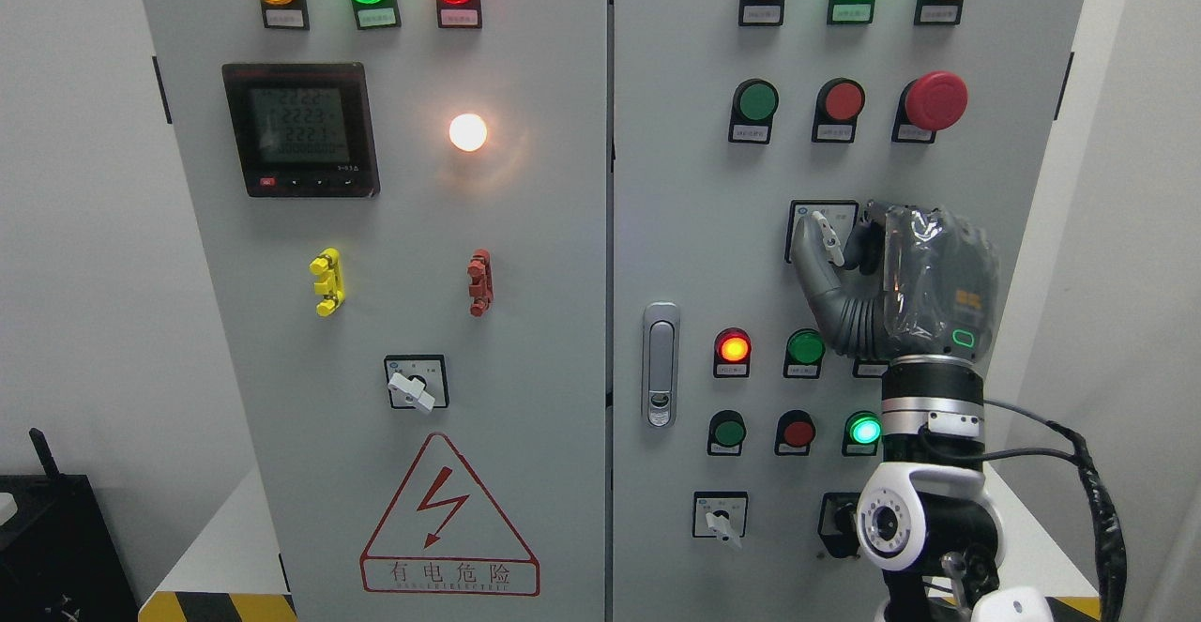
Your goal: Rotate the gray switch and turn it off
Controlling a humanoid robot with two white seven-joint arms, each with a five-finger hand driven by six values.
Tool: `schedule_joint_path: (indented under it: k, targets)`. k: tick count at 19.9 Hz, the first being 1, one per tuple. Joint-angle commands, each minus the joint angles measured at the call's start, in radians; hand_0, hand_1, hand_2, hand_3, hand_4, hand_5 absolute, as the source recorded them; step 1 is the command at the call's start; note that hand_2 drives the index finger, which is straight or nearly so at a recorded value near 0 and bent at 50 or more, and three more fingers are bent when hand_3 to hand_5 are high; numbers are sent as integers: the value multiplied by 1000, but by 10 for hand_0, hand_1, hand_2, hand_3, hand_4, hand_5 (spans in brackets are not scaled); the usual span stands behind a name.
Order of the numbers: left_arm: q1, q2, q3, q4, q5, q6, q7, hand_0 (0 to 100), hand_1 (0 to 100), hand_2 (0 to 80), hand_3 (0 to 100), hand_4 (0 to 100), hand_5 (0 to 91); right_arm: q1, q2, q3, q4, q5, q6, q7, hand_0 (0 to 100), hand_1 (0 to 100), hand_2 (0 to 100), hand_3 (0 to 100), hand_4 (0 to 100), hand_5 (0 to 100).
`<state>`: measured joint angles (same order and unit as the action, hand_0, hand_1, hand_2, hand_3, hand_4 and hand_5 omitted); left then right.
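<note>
Fingers: the gray thumb (813, 261) lies against the left side of the gray switch (826, 235); the other fingers curl in from the right, so the switch handle sits pinched between them.
Hand: the right hand (924, 284), wrapped in clear plastic, stands upright in the right-center of the frame, its back toward the camera.
Switch: a pale handle on a square black plate, tilted with its top toward the upper left, on the right door below the red mushroom button (935, 99).
Arm: the right arm (929, 472) rises from the bottom edge, right of the middle, with black cables looping off to its right.
Nearby lights: a lit red lamp (733, 348) and a green button (805, 347) sit just below and left of the hand.
Cabinet: the gray cabinet (563, 341) fills the frame; its left door carries a meter (300, 128), a glowing white lamp (467, 131) and a warning triangle (448, 519).
Left hand: out of the picture.
</note>
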<state>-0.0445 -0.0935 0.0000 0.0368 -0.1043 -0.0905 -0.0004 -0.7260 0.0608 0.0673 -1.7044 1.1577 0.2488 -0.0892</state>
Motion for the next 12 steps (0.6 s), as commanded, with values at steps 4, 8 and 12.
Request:
schedule_joint_path:
  k: [4,8,12]
  targets:
    - [0,0,32,0,0,0,0,120,389,0,0,0,0,0,2,3,12,-1,-3,2,527,205,780,909,813,903]
    - [0,0,32,0,0,0,0,120,389,0,0,0,0,0,2,3,12,-1,-5,2,533,203,785,912,813,908]
    - [0,0,32,0,0,0,0,120,389,0,0,0,0,0,2,2,12,-3,-5,2,535,200,787,914,814,911]
